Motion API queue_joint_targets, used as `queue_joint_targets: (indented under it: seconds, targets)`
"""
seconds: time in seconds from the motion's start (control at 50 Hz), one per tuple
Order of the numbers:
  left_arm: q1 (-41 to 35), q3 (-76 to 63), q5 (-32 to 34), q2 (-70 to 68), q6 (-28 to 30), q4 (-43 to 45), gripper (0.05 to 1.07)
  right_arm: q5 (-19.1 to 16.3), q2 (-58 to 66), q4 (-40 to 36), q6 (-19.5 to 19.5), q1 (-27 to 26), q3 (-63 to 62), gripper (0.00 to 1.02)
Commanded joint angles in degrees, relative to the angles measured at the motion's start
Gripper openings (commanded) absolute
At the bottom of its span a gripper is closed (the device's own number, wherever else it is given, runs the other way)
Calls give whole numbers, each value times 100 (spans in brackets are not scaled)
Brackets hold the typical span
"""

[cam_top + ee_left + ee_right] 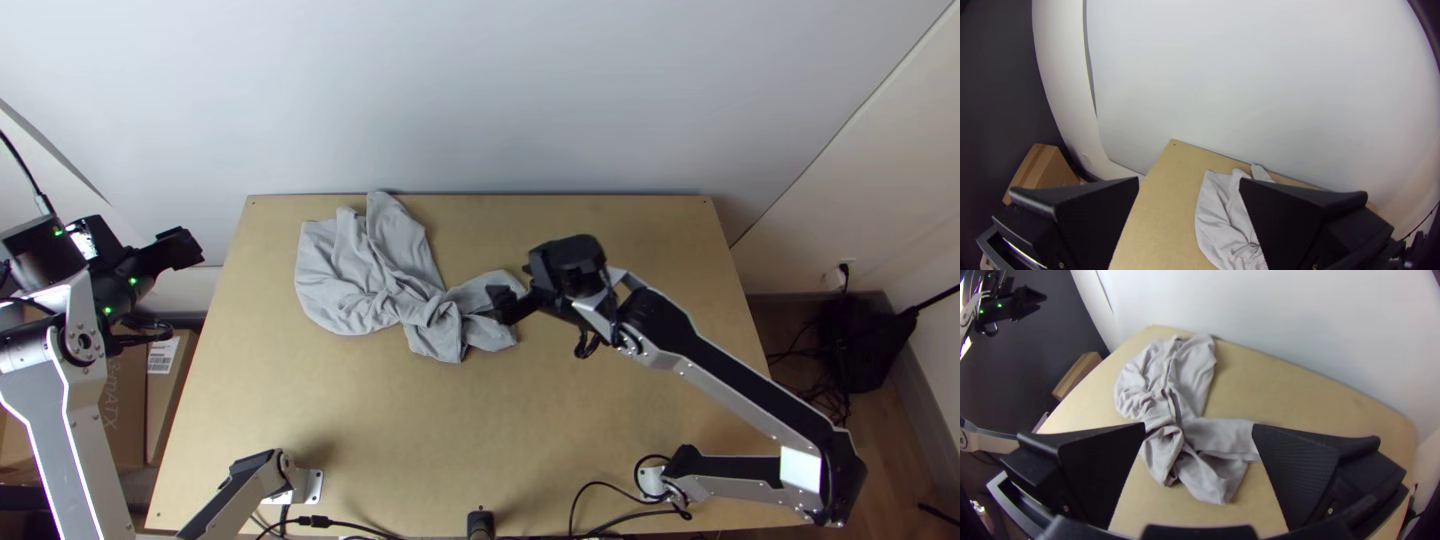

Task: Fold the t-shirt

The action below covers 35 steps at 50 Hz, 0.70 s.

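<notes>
A light grey t-shirt (370, 270) lies bunched and twisted on the table, left of its middle toward the far edge. My right gripper (500, 302) is over the shirt's right end in the top view; in the right wrist view that gripper (1199, 432) stands open, the bunched shirt (1172, 400) seen between and beyond its fingers. Off the table's left side, raised, is my left gripper (190, 248). In the left wrist view the left gripper (1189, 187) is open with nothing between its fingers, and part of the shirt (1225, 215) appears farther off, partly behind one finger.
The wooden table (380, 420) has bare wood in front of and right of the shirt. A pale wall (480, 100) rises behind the far edge. Cables (620, 508) run along the near edge, and a cardboard box (130, 400) stands beside the left edge.
</notes>
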Motion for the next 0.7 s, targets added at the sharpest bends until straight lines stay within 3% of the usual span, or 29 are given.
queue_joint_targets:
  seconds: [0.0,0.2,0.3,0.44,0.58,0.68]
  targets:
    - [80,-41,-14,85,-123,-24,102,-246,252,-14,508,143,-267,98]
    - [203,-226,-67,120,-167,64,102,-1195,709,-23,1405,310,-469,98]
    - [247,-331,-67,94,-194,55,102,-1512,946,-5,1580,363,-451,98]
    - [265,-507,-67,-11,-220,64,102,-1565,1236,100,1633,389,-399,98]
    - [265,-665,-76,-117,-238,125,102,-1565,1579,416,1668,372,-381,91]
    - [265,-692,-76,-161,-281,169,102,-1565,1851,434,1703,380,-302,76]
